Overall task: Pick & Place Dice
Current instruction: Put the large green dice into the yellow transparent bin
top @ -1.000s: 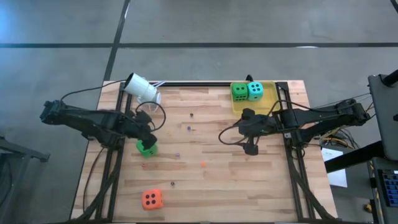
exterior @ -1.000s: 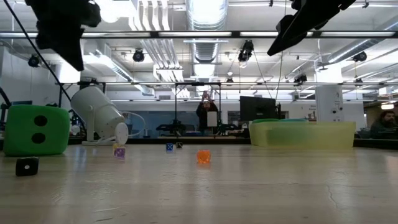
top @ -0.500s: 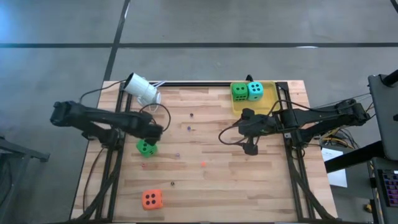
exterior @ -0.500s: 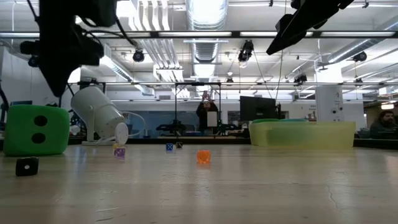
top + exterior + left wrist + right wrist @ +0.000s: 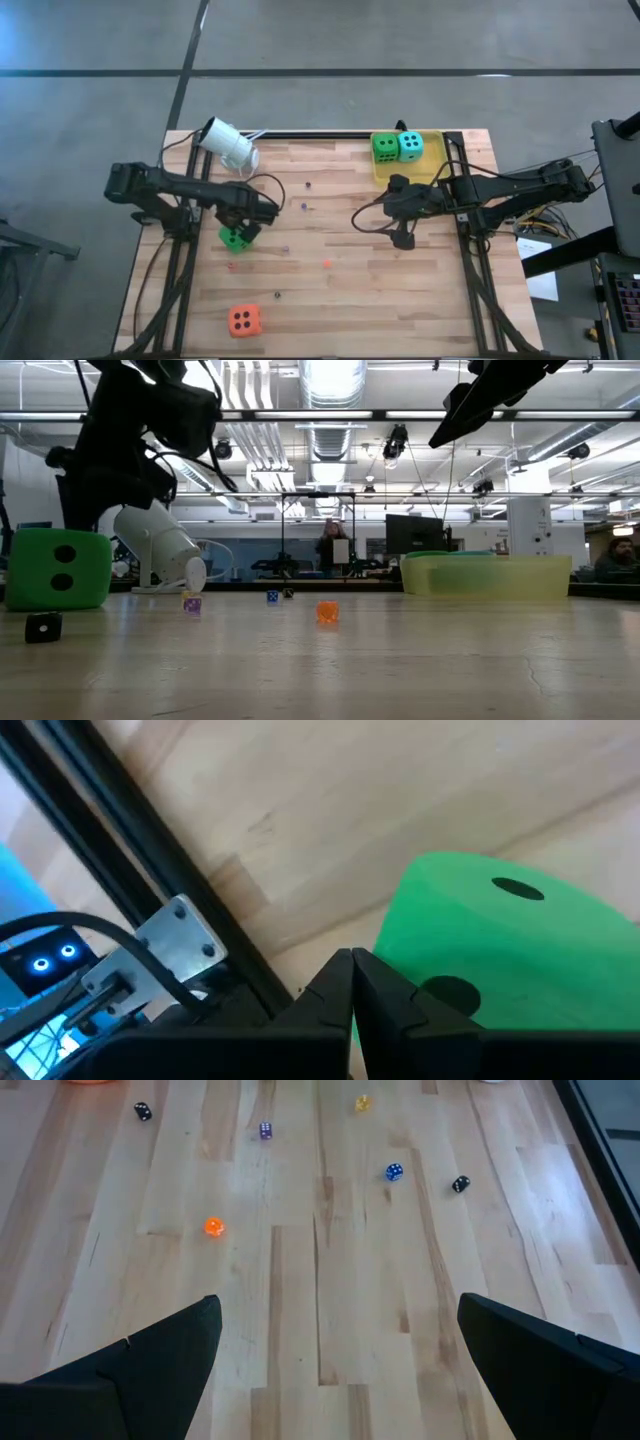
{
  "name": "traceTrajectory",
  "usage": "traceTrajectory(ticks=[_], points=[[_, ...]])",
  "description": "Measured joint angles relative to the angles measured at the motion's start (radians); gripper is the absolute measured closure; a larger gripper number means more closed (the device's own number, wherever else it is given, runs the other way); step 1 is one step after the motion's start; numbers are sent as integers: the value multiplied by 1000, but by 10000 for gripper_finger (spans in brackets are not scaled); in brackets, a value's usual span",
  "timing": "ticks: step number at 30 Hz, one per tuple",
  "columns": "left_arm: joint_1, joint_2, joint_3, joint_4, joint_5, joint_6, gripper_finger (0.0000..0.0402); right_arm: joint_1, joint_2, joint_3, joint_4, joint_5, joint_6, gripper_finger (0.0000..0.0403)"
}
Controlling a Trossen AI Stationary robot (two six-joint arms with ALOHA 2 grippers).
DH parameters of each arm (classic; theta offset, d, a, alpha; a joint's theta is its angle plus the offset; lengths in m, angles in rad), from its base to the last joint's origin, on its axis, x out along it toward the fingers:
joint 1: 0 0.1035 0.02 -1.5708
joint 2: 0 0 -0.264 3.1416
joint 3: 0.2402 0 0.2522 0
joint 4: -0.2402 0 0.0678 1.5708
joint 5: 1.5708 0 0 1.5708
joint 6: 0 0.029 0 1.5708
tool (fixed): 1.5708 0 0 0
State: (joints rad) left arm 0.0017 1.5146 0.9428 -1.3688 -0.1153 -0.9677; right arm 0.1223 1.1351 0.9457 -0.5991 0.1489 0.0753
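Observation:
One bright green die [image 5: 236, 237] rests on the table at the left; it also shows in the low view [image 5: 57, 568] and the left wrist view [image 5: 500, 955]. My left gripper [image 5: 249, 223] is shut, just above and beside this die's top edge; its shut fingertips show in the left wrist view [image 5: 352, 965]. The other green die [image 5: 385, 147] and the teal die [image 5: 411, 146] sit in the yellow tray [image 5: 432, 160] at the far right. The orange-red die [image 5: 243, 320] rests near the front left. My right gripper [image 5: 335, 1370] is open and empty, high over the table's right half. My left gripper's shut fingertips [image 5: 340, 982] stand right at the green die's upper edge [image 5: 425, 990], slanting down from above. I cannot tell whether they touch it. The die rests flat on the table.
A white cylinder [image 5: 229, 143] lies at the far left corner. Several tiny dice are scattered mid-table, among them an orange one [image 5: 327, 263] and a black one [image 5: 43, 626]. Black frame rails [image 5: 470, 260] run along both table sides.
My left gripper has moved toward the table's front edge and down, ending just over the green die. The die has stayed where it was. My right arm has kept still.

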Motion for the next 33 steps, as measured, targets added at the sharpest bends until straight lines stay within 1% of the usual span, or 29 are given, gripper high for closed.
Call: traceTrajectory(ticks=[3,7,11,13,15,18,22,26,28,30,33], points=[[0,-5,0,51,33,35,390,0,0,-1,0,0,0,3],[0,-8,1,168,91,68,390,0,0,-1,1,0,0,3],[0,-7,2,286,124,123,390,0,0,-1,3,0,0,3],[0,-7,11,299,127,148,390,0,0,-1,3,0,0,3],[0,-7,26,283,124,154,390,0,0,-1,3,0,0,3],[-3,-10,51,190,97,145,390,0,0,-1,3,0,0,3],[-3,-19,61,32,60,65,390,0,0,-2,4,0,0,3],[-9,-26,39,-83,56,-33,390,0,0,-2,3,0,0,3],[-18,-27,22,-87,67,-59,390,0,0,-2,3,0,0,3],[-30,-27,-1,-76,107,-66,390,0,0,-2,3,0,0,3],[-50,-27,-35,-12,179,-78,390,0,0,-2,3,0,0,3]])
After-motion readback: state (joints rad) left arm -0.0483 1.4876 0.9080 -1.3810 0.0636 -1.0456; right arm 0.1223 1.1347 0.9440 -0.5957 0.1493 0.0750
